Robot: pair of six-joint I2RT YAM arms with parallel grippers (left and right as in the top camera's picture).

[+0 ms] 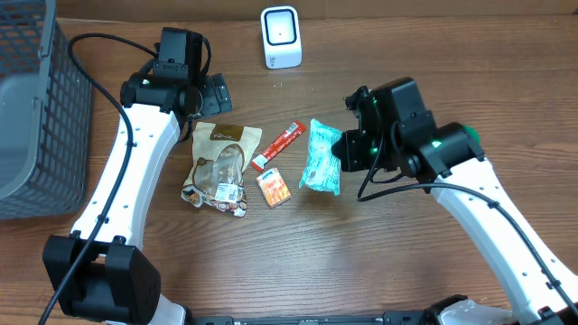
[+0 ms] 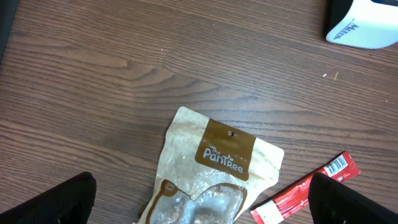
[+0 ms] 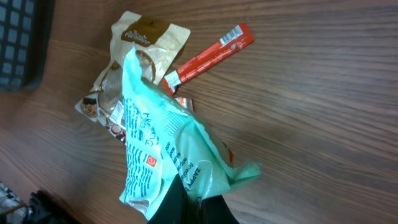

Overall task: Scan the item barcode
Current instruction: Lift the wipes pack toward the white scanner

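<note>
Presently the mint-green crinkled plastic packet (image 3: 155, 149) is pinched by one corner in the clamped right gripper (image 3: 191, 202), well apart from the white boxy scanner (image 1: 281, 36); it may be dropped through slippage. The left gripper (image 1: 215, 93) is spread wide, empty.

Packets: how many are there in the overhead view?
4: a brown pouch at the left, a red stick beside it, a small orange packet below the stick, a green bag in the right hand. None seems hidden.
</note>
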